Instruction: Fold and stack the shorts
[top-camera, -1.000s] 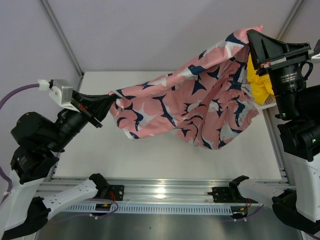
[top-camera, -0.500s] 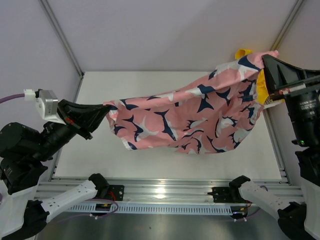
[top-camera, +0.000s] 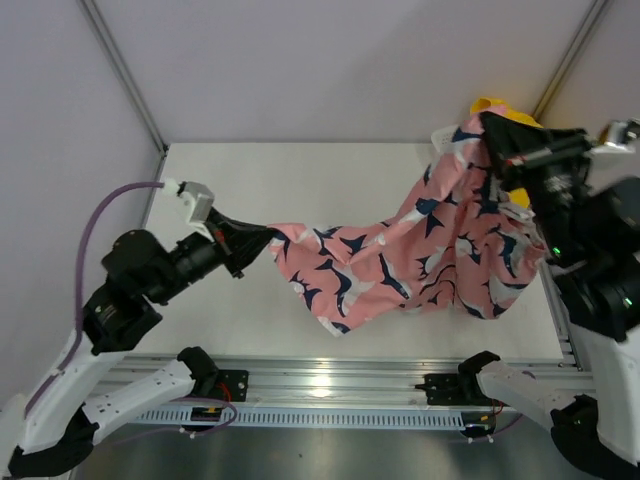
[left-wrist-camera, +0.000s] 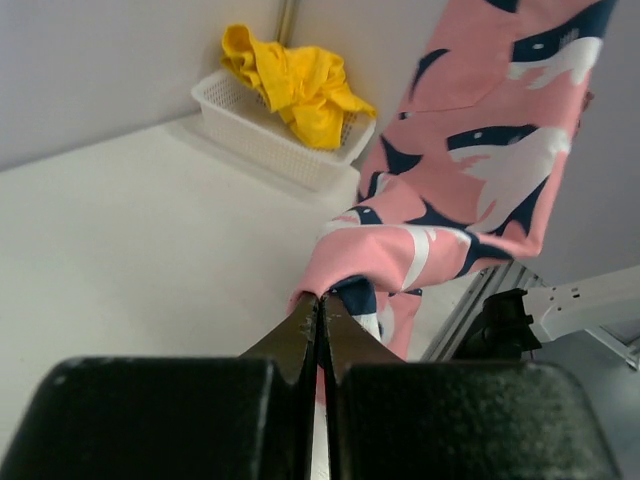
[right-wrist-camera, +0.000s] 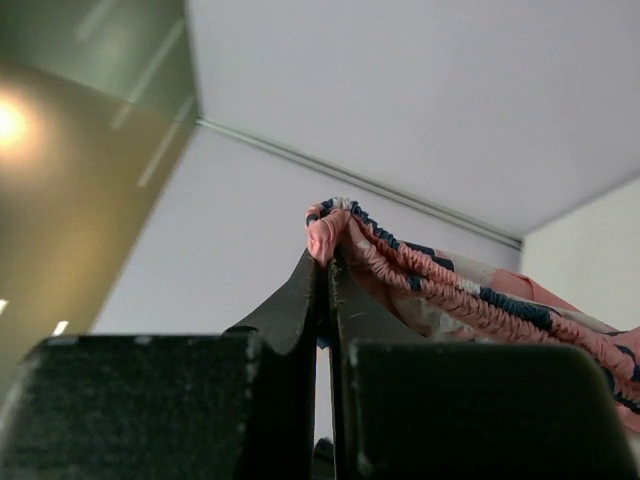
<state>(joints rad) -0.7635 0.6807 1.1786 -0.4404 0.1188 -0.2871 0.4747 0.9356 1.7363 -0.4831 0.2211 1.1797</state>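
The left fingers (top-camera: 268, 233) are squeezing tight on one corner of the pink shorts (top-camera: 400, 265), well above the white tabletop (top-camera: 300, 180). The left wrist camera is showing the two black tips pressing together with a bit of pink and dark blue cloth pinched between them. The right fingers (top-camera: 487, 122) are clenching shut too, and they are gripping the stretchy, crinkly waistband of the same pink shorts up high at the far right side. So the pink shorts are hanging in the air between the two arms, with the right end up high and the left end much lower. The cloth is sagging and bunching in soft folds in the middle, and it is showing its dark blue and white leaf shapes. The lowest edge is drooping near the front of the tabletop, but I cannot tell if it is touching. The yellow shorts (top-camera: 495, 105) are lying in a crumpled heap in a white basket (left-wrist-camera: 270, 145) with little holes in its sides. The basket is sitting at the far right corner of the tabletop, close to the wall, just behind the raised end of the pink shorts.
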